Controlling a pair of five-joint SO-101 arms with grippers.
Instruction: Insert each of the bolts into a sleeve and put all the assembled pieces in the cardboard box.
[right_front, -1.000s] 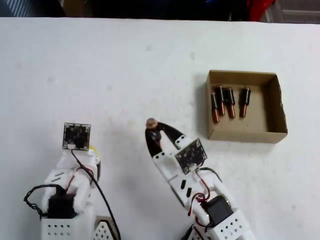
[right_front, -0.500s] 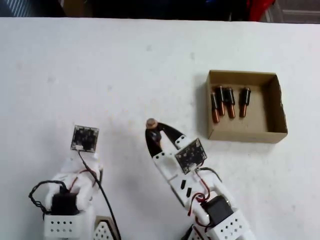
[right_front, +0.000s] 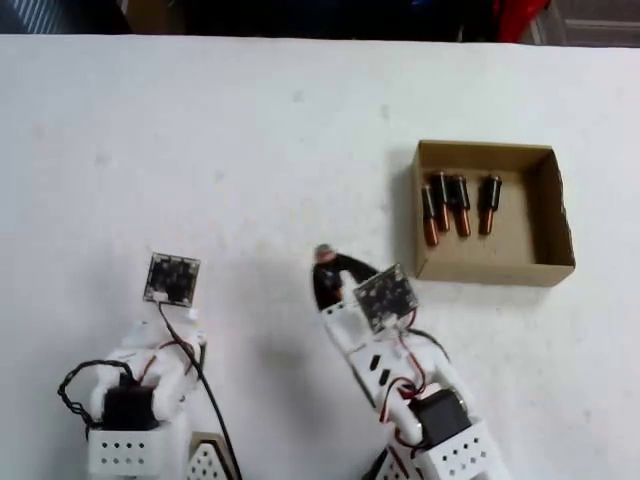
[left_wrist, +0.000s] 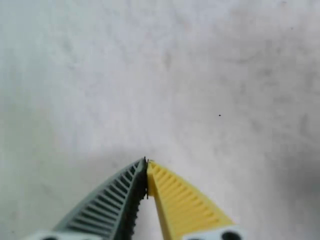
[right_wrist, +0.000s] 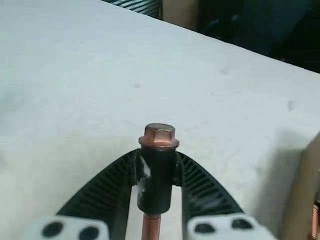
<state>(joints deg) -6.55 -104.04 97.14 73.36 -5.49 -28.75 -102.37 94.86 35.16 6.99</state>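
Note:
My right gripper (right_wrist: 156, 167) is shut on an assembled piece (right_wrist: 156, 172), a copper bolt with a hex head set in a black sleeve, held upright above the table. From above, that piece (right_front: 325, 256) sits left of the cardboard box (right_front: 548, 262), with the right gripper (right_front: 331, 276) around it. Several assembled pieces (right_front: 458, 204) lie side by side inside the box. My left gripper (left_wrist: 146, 166) is shut with nothing between its grey and yellow fingers, low over bare table. The left arm (right_front: 150, 350) rests at the near left.
The white table (right_front: 200, 140) stretches wide and bare to the left and back. The box's near wall (right_front: 490, 270) stands just right of my right gripper. A corner of the box (right_wrist: 302, 190) shows in the right wrist view.
The right gripper lifted the assembled piece and carried it a little right toward the box. The left arm shifted a little to the right early on, then held still.

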